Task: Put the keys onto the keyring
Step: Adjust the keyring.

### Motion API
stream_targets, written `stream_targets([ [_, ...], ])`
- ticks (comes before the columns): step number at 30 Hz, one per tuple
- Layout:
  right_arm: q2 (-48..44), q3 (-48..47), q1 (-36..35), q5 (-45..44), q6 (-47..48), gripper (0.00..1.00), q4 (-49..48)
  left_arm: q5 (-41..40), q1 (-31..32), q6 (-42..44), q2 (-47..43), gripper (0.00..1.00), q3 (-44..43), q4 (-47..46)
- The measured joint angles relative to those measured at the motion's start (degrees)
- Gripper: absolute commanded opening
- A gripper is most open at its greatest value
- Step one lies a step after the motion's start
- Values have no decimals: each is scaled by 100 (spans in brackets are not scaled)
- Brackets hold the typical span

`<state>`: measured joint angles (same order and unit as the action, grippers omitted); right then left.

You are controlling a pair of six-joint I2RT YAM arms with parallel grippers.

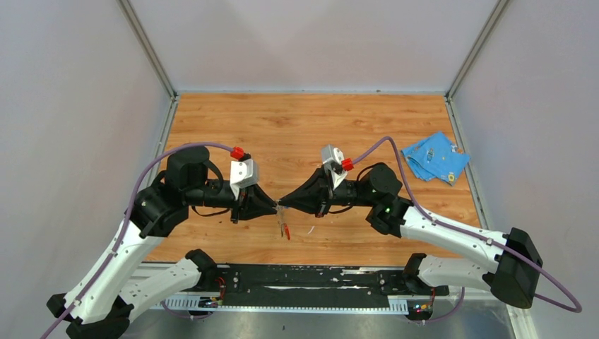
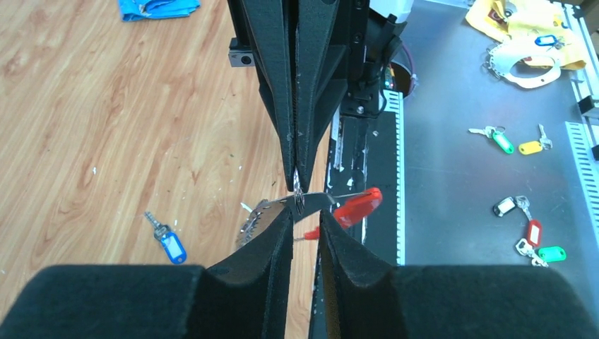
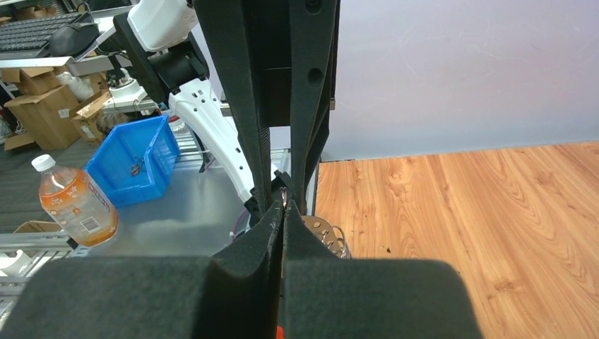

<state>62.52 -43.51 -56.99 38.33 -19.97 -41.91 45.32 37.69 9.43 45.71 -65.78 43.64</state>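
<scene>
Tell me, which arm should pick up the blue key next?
Probably left. The right gripper is shut on the keyring, holding it up. The left gripper has its jaws apart, and the blue-headed key lies on the table well below it.

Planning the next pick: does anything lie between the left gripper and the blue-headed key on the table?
Nothing visible does. The blue-headed key lies alone on the table well below the left gripper, with only air between them. That gripper's jaws stand apart around the keyring, which the right gripper pinches.
</scene>
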Motion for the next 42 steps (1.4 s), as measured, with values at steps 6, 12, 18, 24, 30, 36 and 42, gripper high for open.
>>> stream_targets([
  [6, 0, -26, -42, -11, 83, 0, 76, 13, 0, -92, 0, 22, 0, -33],
  [12, 0, -103, -118, -48, 208, 0, 243, -76, 0, -179, 0, 5, 0, -59],
  [18, 0, -103, -129, -136, 317, 0, 315, -387, -7, -302, 0, 0, 0, -74],
  [24, 0, -262, -131, -166, 339, 37, 706, -498, -9, -361, -13, 0, 0, -68],
  [30, 17, -1482, -138, -168, 745, 52, 2590, -654, -13, 127, -24, 0, -2, 50],
  [36, 348, -2959, 44, 7, 1412, 44, 4487, -807, -17, 796, -33, 0, -9, 289],
  [42, 1189, -4107, 92, 98, 2352, 46, 6343, -850, -17, 1231, 157, 0, -201, 479],
])
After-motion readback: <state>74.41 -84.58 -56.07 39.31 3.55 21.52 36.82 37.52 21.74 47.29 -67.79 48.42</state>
